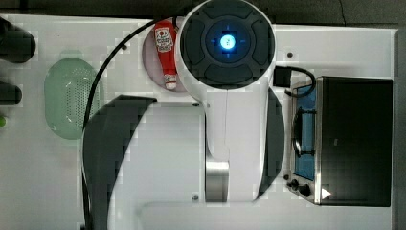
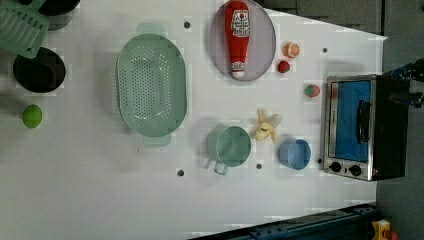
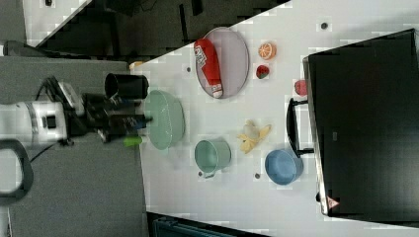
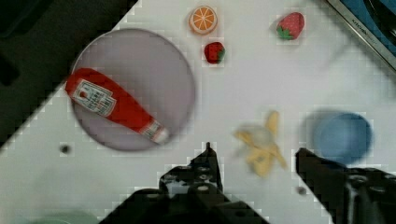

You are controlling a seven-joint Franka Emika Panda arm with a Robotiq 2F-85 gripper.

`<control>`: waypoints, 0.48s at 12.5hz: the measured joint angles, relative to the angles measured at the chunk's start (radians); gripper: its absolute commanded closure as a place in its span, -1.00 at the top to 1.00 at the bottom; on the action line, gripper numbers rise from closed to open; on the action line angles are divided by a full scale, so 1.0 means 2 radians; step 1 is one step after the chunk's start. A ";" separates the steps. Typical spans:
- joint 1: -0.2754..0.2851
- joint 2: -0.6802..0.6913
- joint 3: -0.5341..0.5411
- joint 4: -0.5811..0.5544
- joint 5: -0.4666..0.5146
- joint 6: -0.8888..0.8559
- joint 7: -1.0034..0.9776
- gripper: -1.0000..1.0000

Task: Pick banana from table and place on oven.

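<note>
The banana (image 2: 267, 127) is pale yellow and half peeled. It lies on the white table (image 2: 100, 190) between a green cup (image 2: 230, 146) and a blue cup (image 2: 295, 153). In the wrist view the banana (image 4: 261, 144) lies on the table below the gap between the two black fingers of my gripper (image 4: 259, 161), which stands open and empty, well above it. In the right view my gripper (image 3: 141, 121) appears over the colander side. The oven (image 2: 365, 125) stands at the left view's right, its black top (image 1: 356, 141) bare, door shut.
A grey plate (image 2: 265, 40) carries a red ketchup bottle (image 2: 237, 37). Beside it lie an orange slice (image 2: 292, 49) and two strawberries (image 2: 283, 66) (image 2: 312, 90). A green colander (image 2: 151, 85), a lime (image 2: 32, 116) and a black cup (image 2: 39, 70) sit further along the left view's left.
</note>
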 measured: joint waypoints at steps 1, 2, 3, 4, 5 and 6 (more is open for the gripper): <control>-0.002 -0.043 -0.001 -0.048 -0.004 -0.047 0.000 0.60; -0.002 -0.093 -0.004 -0.090 -0.006 -0.093 0.001 0.81; -0.005 -0.135 -0.007 -0.114 -0.001 -0.107 0.001 0.99; -0.009 -0.170 -0.006 -0.122 0.000 -0.104 0.003 1.00; -0.010 -0.199 -0.005 -0.119 -0.005 -0.094 0.004 1.00; -0.011 -0.218 -0.002 -0.105 -0.007 -0.093 0.005 1.00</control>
